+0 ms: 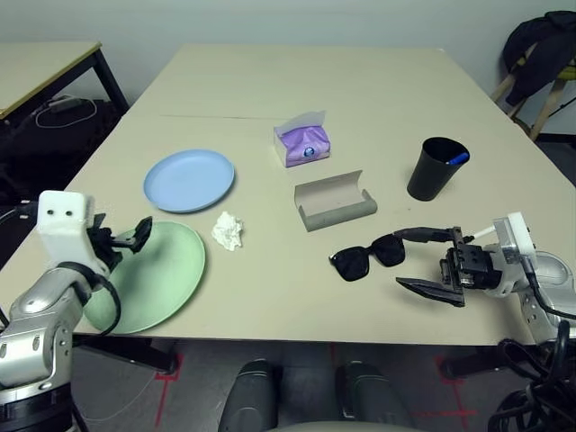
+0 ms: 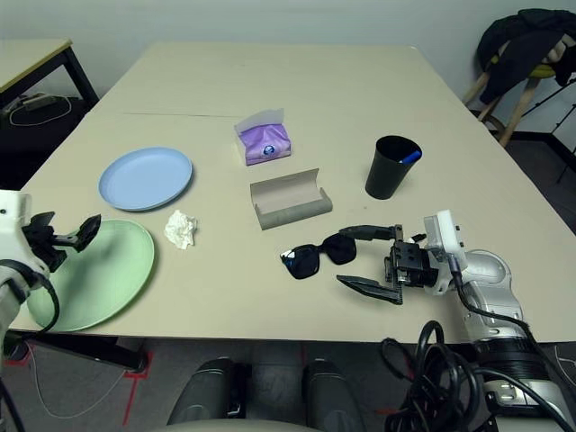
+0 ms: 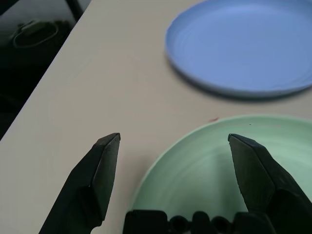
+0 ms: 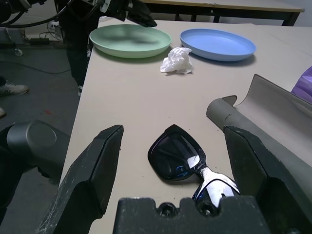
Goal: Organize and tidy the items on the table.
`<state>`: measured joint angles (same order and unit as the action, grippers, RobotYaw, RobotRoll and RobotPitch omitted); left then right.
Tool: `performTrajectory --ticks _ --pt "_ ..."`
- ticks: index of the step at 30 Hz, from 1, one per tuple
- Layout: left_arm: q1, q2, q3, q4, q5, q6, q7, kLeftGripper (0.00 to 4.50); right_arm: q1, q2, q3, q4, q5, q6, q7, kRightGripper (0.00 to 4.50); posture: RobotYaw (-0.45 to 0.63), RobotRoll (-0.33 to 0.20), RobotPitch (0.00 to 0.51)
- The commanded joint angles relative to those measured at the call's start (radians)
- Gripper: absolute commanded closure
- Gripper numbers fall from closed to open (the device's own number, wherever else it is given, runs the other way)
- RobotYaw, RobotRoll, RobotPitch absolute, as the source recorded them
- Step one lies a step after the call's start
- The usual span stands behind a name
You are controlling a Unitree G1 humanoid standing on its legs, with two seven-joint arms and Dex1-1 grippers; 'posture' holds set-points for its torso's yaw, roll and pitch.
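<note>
Left eye view: the table [image 1: 360, 99] carries the items across its near half. The pale blue plate [image 1: 189, 180] lies on the left side, and the mint green plate [image 1: 151, 274] lies nearer the front edge, just beside it but not touching. A crumpled white tissue [image 1: 229, 230] rests close to the right of both plates. The purple tissue pack [image 1: 302, 141] stands near the centre, beyond the grey glasses case [image 1: 334, 200], which lies open. The black sunglasses [image 1: 368, 256] lie folded in front of the case, close to it. The black cup [image 1: 436, 168] stands upright on the right side with a pen inside — its blue end [image 1: 457, 158] shows at the rim.

Left gripper [image 1: 126, 241]: positioned at the left rim of the mint green plate, fingers spread apart, holding nothing. In the left wrist view one finger [image 3: 92, 180] is over bare tabletop and the other over the green plate.

Right gripper [image 1: 430, 263]: level, pointing toward the sunglasses from the right, fingers spread wide — nothing between them. In the right wrist view the sunglasses [image 4: 183, 158] lie just ahead, between the two fingers
</note>
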<state>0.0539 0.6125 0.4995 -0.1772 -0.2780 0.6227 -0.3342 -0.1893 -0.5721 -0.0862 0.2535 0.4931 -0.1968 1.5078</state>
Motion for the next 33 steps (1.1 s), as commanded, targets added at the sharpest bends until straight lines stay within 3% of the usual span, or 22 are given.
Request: performTrajectory --ticks 1,16,30,33 --pt "0.003 0.007 0.002 0.018 0.012 0.018 0.012 0.00 0.000 -0.006 0.012 0.001 -0.002 0.008 0.006 0.03 0.13 0.000 0.061" --pt "-0.007 0.033 0.002 0.123 0.056 -0.018 0.033 0.00 0.010 -0.011 0.014 -0.001 -0.015 0.004 0.005 0.03 0.13 0.000 0.069" --pt "-0.030 0.037 -0.007 0.104 -0.046 0.232 -0.030 0.00 0.013 -0.009 0.009 0.000 -0.025 -0.010 -0.005 0.03 0.12 0.000 0.075" --pt "-0.036 0.039 -0.008 0.096 -0.058 0.252 -0.044 0.62 0.012 -0.008 0.008 0.001 -0.026 -0.012 -0.006 0.00 0.12 0.000 0.075"
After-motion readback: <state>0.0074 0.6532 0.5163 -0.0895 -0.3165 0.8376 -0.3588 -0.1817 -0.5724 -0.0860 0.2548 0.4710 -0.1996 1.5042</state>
